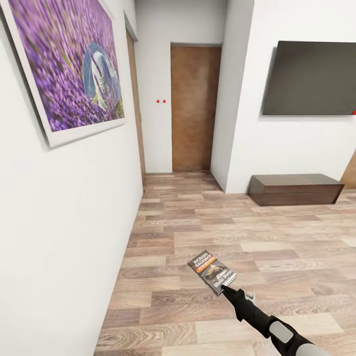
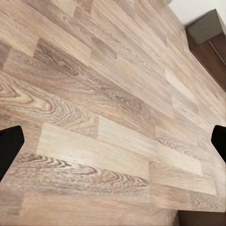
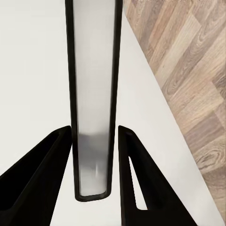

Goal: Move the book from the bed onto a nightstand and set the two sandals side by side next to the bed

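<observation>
Head view: robot stands in a hallway with a wood-plank floor. White wall close on the left, carrying a framed purple flower picture. A light-brown wooden door stands shut at the far end. On the right wall hangs a dark flat screen; below it a low dark-brown cabinet sits on the floor against the wall.

Right arm reaches forward from the near right. The right gripper has its fingers closed on the near edge of the book, which is held above the floor, cover facing up, orange title band and cover picture readable.

Right wrist view: the book is seen edge-on, its page block pale between dark covers, clamped between the two black fingers, one on each side and touching it. White wall and a strip of plank floor behind.

Left wrist view: left gripper fingertips sit at opposite sides of the frame, spread wide, nothing between them; plank floor beyond, with a corner of a dark cabinet by the wall.
</observation>
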Controlling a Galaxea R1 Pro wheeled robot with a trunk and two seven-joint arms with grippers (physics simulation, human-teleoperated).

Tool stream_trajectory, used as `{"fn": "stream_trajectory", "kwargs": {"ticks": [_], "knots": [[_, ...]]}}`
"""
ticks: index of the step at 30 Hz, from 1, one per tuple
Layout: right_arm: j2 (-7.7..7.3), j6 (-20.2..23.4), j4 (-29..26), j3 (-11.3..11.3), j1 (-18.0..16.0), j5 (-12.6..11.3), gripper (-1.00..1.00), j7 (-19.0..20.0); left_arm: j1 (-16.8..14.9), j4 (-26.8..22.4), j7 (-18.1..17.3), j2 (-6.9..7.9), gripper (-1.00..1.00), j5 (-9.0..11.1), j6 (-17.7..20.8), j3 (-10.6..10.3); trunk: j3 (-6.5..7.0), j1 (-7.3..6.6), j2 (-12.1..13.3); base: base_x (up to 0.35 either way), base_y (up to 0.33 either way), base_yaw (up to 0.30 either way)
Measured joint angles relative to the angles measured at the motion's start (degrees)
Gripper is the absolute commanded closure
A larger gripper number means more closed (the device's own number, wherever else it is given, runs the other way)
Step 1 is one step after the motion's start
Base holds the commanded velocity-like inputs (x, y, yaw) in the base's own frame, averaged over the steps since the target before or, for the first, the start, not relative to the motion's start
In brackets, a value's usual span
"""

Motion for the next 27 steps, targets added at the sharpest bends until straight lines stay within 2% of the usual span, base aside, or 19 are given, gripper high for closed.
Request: {"fn": "stream_trajectory", "kwargs": {"ticks": [27], "knots": [[0.06,0.0,0.02,0.0,0.0,0.02,1.0,0.0,0.01,0.0,-0.29,0.41,-1.0,0.0,0.09,0.0,0.0,0.0,0.0,0.129,0.0,-0.032]]}}
